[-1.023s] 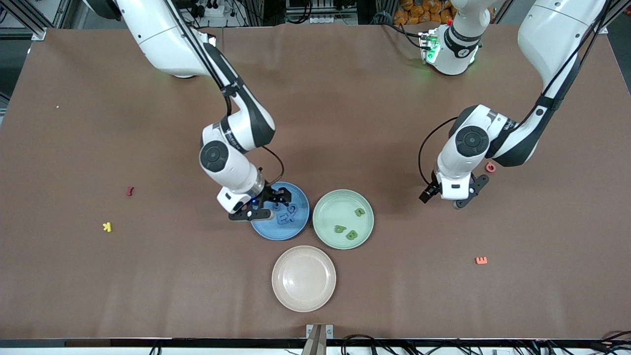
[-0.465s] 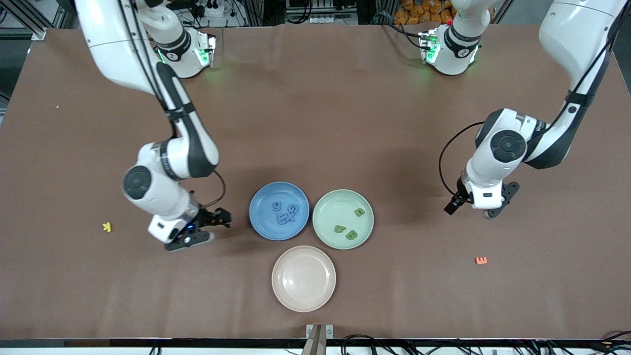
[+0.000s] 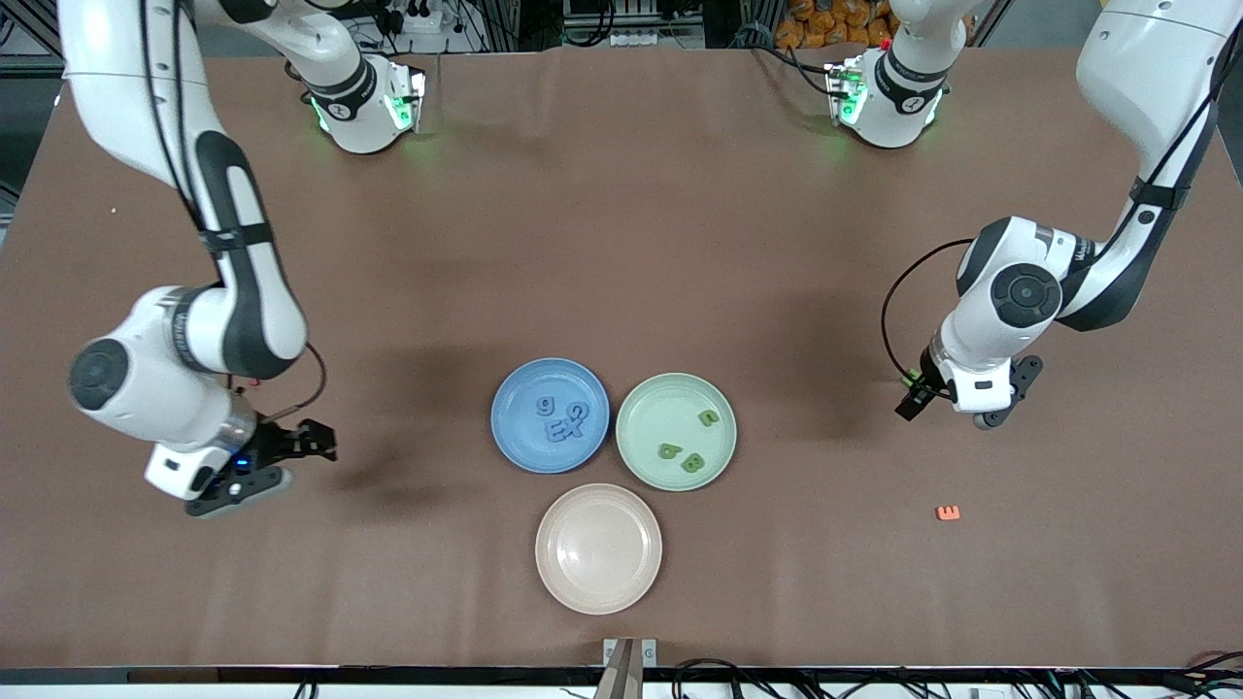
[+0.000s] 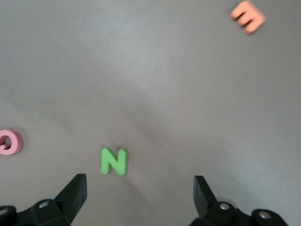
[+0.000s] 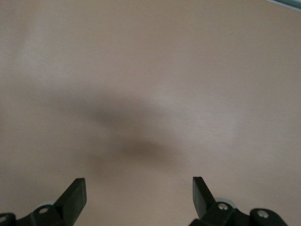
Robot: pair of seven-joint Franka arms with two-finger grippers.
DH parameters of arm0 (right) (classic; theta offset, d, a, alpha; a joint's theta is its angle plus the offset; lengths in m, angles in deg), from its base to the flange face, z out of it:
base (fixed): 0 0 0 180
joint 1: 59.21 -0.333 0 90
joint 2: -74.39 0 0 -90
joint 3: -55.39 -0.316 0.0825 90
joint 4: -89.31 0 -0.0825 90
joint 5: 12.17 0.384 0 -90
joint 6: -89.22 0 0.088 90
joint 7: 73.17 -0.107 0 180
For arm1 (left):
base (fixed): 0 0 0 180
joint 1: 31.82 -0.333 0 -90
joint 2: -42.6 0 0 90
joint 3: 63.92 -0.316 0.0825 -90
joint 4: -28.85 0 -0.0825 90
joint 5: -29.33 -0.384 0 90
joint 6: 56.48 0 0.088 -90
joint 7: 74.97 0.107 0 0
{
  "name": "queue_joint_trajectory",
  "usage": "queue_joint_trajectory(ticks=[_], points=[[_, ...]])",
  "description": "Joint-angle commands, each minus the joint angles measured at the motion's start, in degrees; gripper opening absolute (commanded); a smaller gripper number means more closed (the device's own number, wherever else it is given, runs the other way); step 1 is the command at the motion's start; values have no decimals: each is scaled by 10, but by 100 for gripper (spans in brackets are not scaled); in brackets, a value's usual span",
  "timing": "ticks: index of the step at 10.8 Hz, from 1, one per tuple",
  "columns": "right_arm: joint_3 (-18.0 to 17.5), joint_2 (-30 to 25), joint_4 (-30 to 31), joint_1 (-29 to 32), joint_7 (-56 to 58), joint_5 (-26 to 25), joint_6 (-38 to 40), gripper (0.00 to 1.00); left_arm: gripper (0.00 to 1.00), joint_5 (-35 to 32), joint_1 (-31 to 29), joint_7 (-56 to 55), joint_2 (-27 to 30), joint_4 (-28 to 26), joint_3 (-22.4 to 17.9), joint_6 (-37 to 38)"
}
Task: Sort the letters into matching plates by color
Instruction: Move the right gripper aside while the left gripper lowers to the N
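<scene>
And the right pincer (image 3: pixel 277 464) has swung clear of the blue plate (image 3: pixel 550 416), jaws open and empty over bare tabletop (image 3: pixel 621 243), while the left pincer (image 4: pixel 141 193), spread wide, hovers over the green N (image 4: pixel 114 161), likely next for the green plate (image 3: pixel 676 431).

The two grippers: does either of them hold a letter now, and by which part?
Nothing is held. The left gripper is open above a green N on the table; the right gripper is open over bare table.

Matte plates (image 3: pixel 550 374) on smooth brown table cover (image 3: pixel 680 243).
</scene>
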Motion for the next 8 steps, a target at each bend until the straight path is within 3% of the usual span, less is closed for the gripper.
queue_joint_trajectory(ticks=[1, 3, 5, 7, 8], points=[[7, -60, 11, 45, 60, -19, 79, 100, 100, 82, 85, 52, 46, -49, -101, 0], [14, -107, 10, 50, 52, -49, 128, 100, 100, 137, 116, 114, 72, -76, -149, 0], [23, -161, 8, 51, -10, -56, 202, 100, 100, 162, 134, 142, 72, -81, -168, -1], [20, -191, -25, 47, -97, -124, 290, 100, 100, 163, 141, 143, 61, -78, -177, -5], [20, -201, -47, 40, -141, -132, 331, 100, 100, 163, 141, 143, 48, -76, -177, -15]])
